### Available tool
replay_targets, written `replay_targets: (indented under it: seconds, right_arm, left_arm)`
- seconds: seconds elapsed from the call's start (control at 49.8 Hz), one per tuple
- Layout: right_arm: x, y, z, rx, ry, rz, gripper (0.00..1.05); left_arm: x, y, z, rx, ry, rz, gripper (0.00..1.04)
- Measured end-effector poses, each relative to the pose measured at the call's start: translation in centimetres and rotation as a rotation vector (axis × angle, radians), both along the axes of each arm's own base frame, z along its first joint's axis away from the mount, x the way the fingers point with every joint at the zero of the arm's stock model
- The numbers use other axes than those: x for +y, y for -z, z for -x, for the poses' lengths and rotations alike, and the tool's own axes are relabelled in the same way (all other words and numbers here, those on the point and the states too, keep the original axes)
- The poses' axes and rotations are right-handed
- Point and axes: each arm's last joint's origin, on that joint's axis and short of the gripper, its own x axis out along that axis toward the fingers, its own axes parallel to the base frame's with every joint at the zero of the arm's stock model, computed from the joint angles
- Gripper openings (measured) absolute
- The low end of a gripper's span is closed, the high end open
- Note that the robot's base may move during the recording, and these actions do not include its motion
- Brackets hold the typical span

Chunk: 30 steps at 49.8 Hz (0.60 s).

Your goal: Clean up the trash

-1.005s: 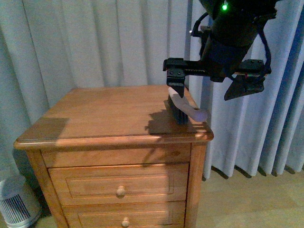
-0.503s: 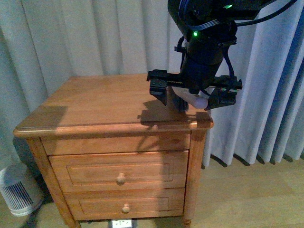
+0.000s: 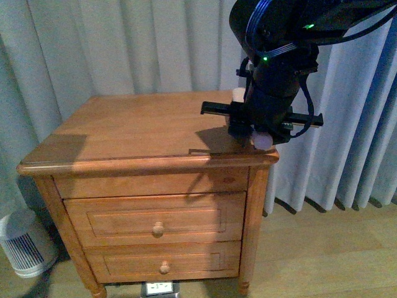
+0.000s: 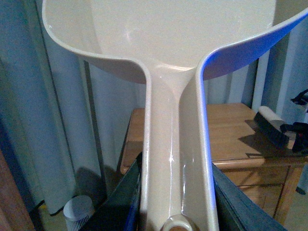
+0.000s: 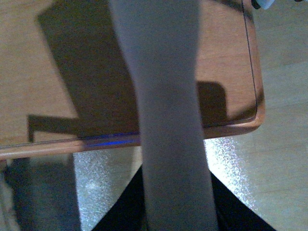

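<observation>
currently no crumpled white trash wad shows in any view. it may be hidden behind the right arm on the wooden bedside table [image 3: 124, 133]; you cannot tell. your left tool [image 4: 175, 192] is clenched on the handle of the pale pink-beige plastic dustpan [image 4: 163, 29]. your right tool [image 5: 175, 202] grips the pale-handled hand brush [image 5: 163, 96] over the table's front right corner. judgement: the wad will be featherlight, soft and apt to skitter, so sweep it low and gently at its bulk rather than pinching it.

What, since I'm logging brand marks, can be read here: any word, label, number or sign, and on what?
None readable in any view.
Small white object under the brown wooden nightstand: dark marks, too small to read.
Pale plastic dustpan, pale grey brush handle, nightstand: no print shows.
</observation>
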Motion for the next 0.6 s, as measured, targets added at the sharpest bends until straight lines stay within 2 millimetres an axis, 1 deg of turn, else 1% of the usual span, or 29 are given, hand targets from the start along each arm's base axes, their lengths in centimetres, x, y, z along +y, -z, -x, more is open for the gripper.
replay_targets:
  seconds: [0.02, 0.101, 0.201, 0.241, 0.261, 0.281, 0.322, 0.342, 0.382, 0.402, 0.482, 0.543, 0.603]
  right_arm:
    - [-0.1, 0.0, 0.1, -0.004, 0.001, 0.004, 0.18]
    - [-0.3, -0.3, 0.5, -0.03, -0.01, 0.001, 0.18]
    - [-0.7, -1.6, 1.1, -0.107, -0.031, 0.006, 0.18]
    - [-1.1, -3.1, 1.8, -0.189, -0.046, 0.012, 0.18]
    - [-1.5, -4.2, 2.3, -0.245, -0.058, 0.008, 0.18]
    - [-1.6, -4.6, 2.6, -0.265, -0.059, 0.003, 0.18]
    - [-2.3, -6.3, 3.6, -0.354, -0.072, 0.011, 0.18]
    - [-2.5, -6.8, 4.0, -0.377, -0.074, 0.009, 0.18]
    - [-3.7, -9.0, 5.7, -0.489, -0.088, -0.006, 0.18]
    - [-4.5, -10.4, 7.0, -0.559, -0.091, -0.011, 0.18]
    - [-6.9, -12.9, 10.8, -0.72, -0.092, -0.027, 0.18]
    - [-8.5, -13.7, 13.3, -0.802, -0.086, -0.023, 0.18]
    - [-10.1, -13.9, 15.6, -0.869, -0.077, -0.019, 0.18]
  left_arm:
    - [0.0, 0.0, 0.0, 0.0, 0.0, 0.0, 0.28]
    - [0.0, 0.0, 0.0, 0.0, 0.0, 0.0, 0.28]
    - [0.0, 0.0, 0.0, 0.0, 0.0, 0.0, 0.28]
    - [0.0, 0.0, 0.0, 0.0, 0.0, 0.0, 0.28]
    - [0.0, 0.0, 0.0, 0.0, 0.0, 0.0, 0.28]
    - [0.0, 0.0, 0.0, 0.0, 0.0, 0.0, 0.28]
    - [0.0, 0.0, 0.0, 0.0, -0.001, 0.0, 0.28]
    - [0.0, 0.0, 0.0, 0.0, -0.001, 0.0, 0.28]
    - [0.0, 0.0, 0.0, 0.0, 0.0, 0.0, 0.28]
    - [0.0, 0.0, 0.0, 0.0, 0.0, 0.0, 0.28]
    - [0.0, 0.0, 0.0, 0.0, 0.0, 0.0, 0.28]
    - [0.0, 0.0, 0.0, 0.0, 0.0, 0.0, 0.28]
    - [0.0, 0.0, 0.0, 0.0, 0.0, 0.0, 0.28]
